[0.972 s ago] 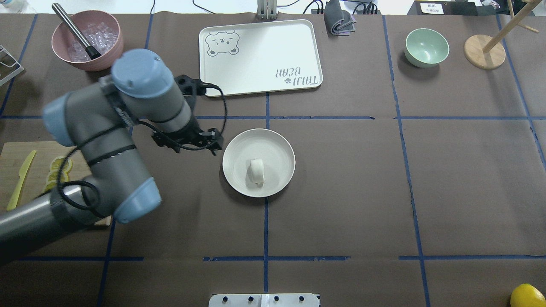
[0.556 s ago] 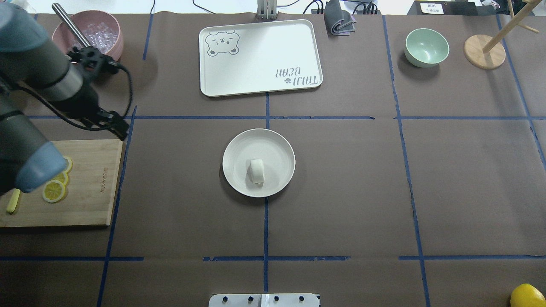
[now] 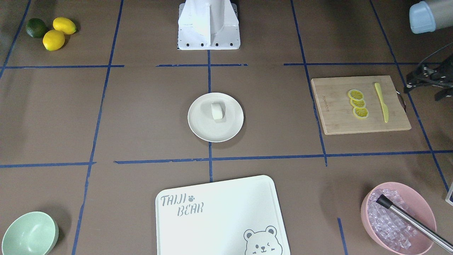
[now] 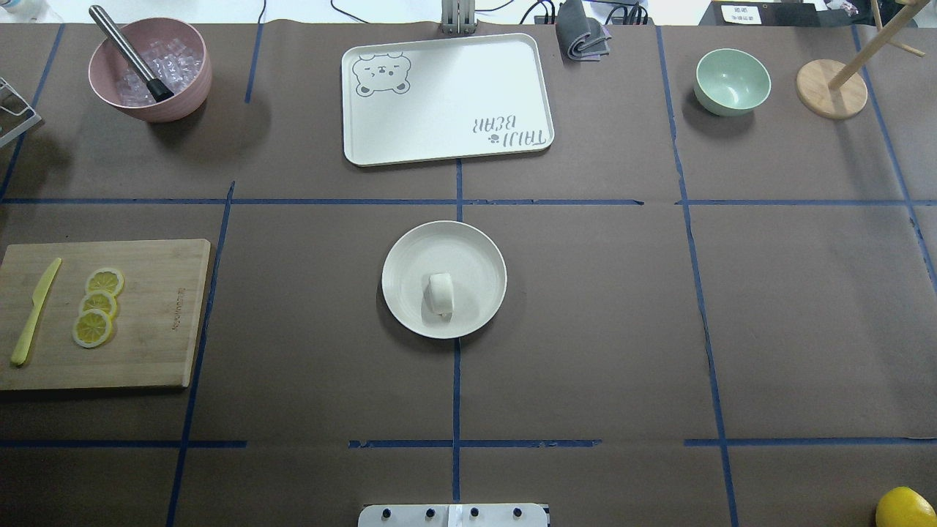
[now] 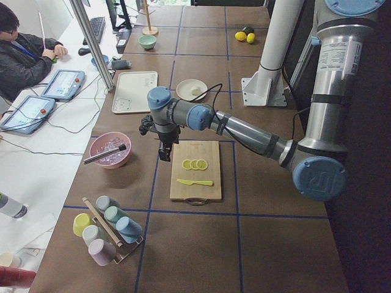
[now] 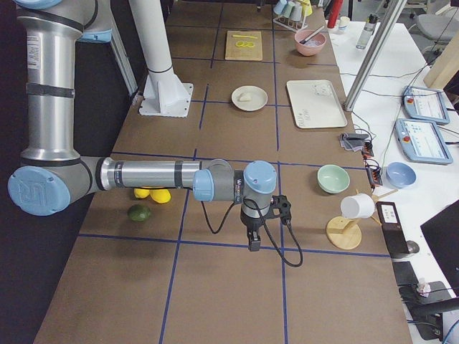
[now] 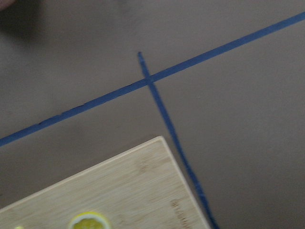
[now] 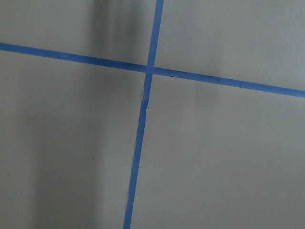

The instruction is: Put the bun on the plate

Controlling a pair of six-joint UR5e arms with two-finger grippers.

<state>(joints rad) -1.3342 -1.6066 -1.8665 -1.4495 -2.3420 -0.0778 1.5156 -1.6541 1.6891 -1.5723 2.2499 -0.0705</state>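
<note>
Bun (image 4: 440,294) resting on the plate (image 4: 468,249), a little toward the robot's side of the plate's centre, apparently lying on its curved side, nothing gripping or touching it. Plate flat on the brown tabletop (image 4: 585,329), right on a blue tape line near the middle.

Beyond the plate, on the operators' side: a white tray (image 4: 446,95) with a bear drawing, empty of objects. Off toward the robot's left: a wooden cutting board (image 4: 161,293) carrying three lemon slices (image 4: 95,315) in a row and a yellow knife (image 4: 33,311) beside them. Farther out in that corner: a pink bowl (image 4: 187,80) with ice cubes and a metal tool leaning in it. In the opposite far corner: a mint-green bowl (image 4: 732,80), near a wooden stand. A whole lemon (image 4: 905,506) at the near right edge.

Left end effector (image 5: 164,152) pointing down over the tabletop just off the cutting board's corner, well apart from the plate; cannot tell whether apart or together. From its wrist camera: only the board's corner, the edge of one slice and a tape crossing.

Right end effector (image 6: 253,242) pointing down over a tape crossing at the robot's right end of the tabletop, far from the plate; apart or together, cannot tell.
</note>
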